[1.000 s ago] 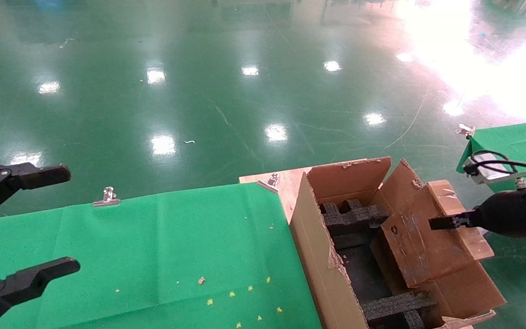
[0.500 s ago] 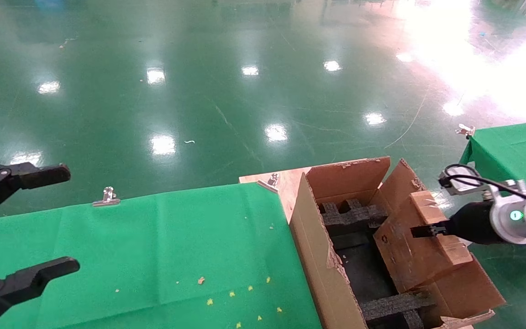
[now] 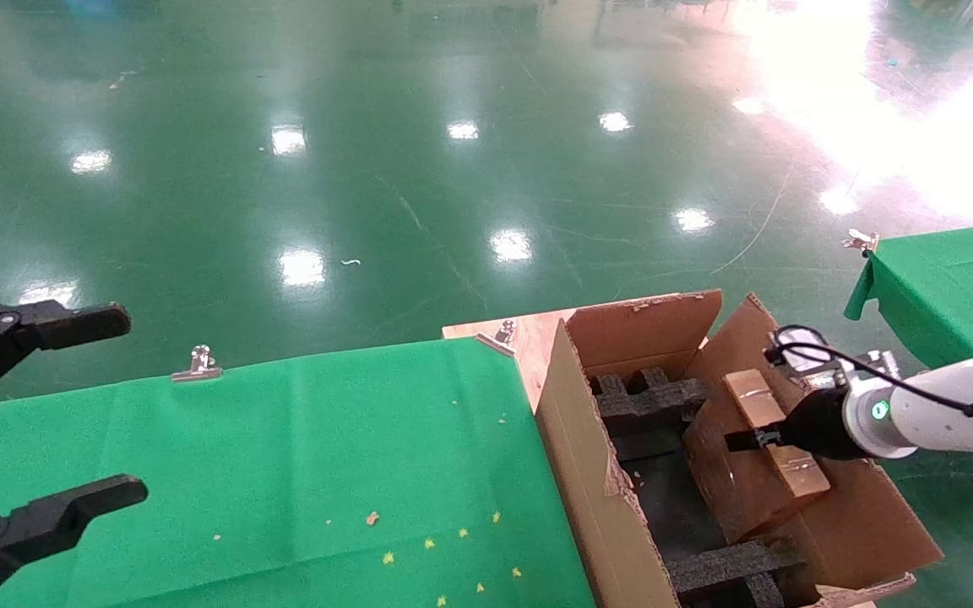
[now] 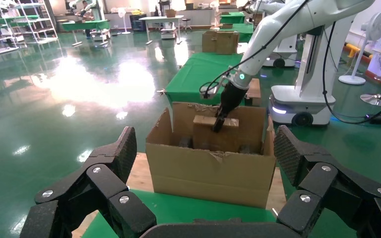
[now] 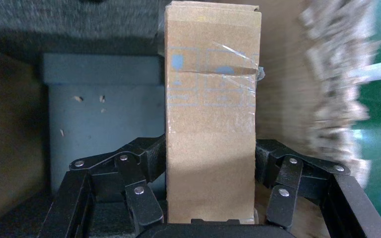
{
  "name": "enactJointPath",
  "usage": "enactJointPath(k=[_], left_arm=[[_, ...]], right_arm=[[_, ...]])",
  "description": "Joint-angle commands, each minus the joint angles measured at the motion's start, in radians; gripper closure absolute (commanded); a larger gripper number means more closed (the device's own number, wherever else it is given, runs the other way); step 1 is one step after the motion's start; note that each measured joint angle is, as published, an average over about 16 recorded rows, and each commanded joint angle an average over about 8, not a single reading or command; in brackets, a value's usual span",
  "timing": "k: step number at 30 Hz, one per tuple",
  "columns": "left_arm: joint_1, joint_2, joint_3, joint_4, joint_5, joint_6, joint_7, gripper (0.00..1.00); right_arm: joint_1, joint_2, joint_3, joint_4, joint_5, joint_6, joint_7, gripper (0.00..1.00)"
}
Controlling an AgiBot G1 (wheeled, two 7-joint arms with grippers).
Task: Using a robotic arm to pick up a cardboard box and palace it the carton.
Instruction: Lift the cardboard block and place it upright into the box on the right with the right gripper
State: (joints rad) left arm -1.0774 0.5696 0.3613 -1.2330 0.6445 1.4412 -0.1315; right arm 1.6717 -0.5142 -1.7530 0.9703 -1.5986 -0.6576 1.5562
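Head view: right gripper (image 3: 748, 439) on the white robotic arm (image 3: 943, 405) reaches in from the right over the carton (image 3: 596, 490); its fingers are clamped on the cardboard box (image 3: 748, 473), which is tilted, lower end down inside the carton, upper end just beside the carton's right flap; clear tape strips on the box's narrow top face; no readable writing here; black foam inserts (image 3: 651, 397) sit at the far end of the carton, more foam at the near end; green ring light glows on the wrist; carton stands at the right end of the counter (image 3: 326, 456) draped in green cloth; metal binder clip (image 3: 198, 365) on the cloth's far edge; yellow and tan specks near the front edge; left gripper (image 3: 26, 422) parked at the left edge over the counter, fingers spread wide, holding nothing.

Left wrist view: left gripper's fingers (image 4: 111, 166) wide apart in the foreground; carton (image 4: 208, 168) beyond them, ragged top edge; cardboard box (image 4: 216, 131) standing up out of it with the right gripper (image 4: 219, 121) on top.

Right wrist view: right gripper's fingers (image 5: 144, 163) pressed on both long sides of the cardboard box (image 5: 211, 124); faint blue printed squares under clear tape on its face, text not legible; dark foam and carton floor behind it.
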Motion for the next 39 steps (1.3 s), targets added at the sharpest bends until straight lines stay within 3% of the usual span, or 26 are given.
enactJointPath(k=[1,9,16,18,39], left_arm=[[0.0,0.0,0.0,0.0,0.0,0.0,0.0,0.0],[0.0,0.0,0.0,0.0,0.0,0.0,0.0,0.0],[0.0,0.0,0.0,0.0,0.0,0.0,0.0,0.0],[0.0,0.0,0.0,0.0,0.0,0.0,0.0,0.0],[0.0,0.0,0.0,0.0,0.0,0.0,0.0,0.0]], right_arm=[[-0.019,-0.016,-0.001,-0.025,0.016,0.01,-0.015,1.0],[-0.078,-0.058,0.01,-0.106,0.086,0.032,-0.094,0.97],[-0.104,-0.078,0.018,-0.146,0.121,0.039,-0.137,0.13],[-0.107,-0.081,0.02,-0.15,0.126,0.04,-0.141,0.0],[-0.094,-0.069,0.019,-0.134,0.113,0.04,-0.129,0.0]])
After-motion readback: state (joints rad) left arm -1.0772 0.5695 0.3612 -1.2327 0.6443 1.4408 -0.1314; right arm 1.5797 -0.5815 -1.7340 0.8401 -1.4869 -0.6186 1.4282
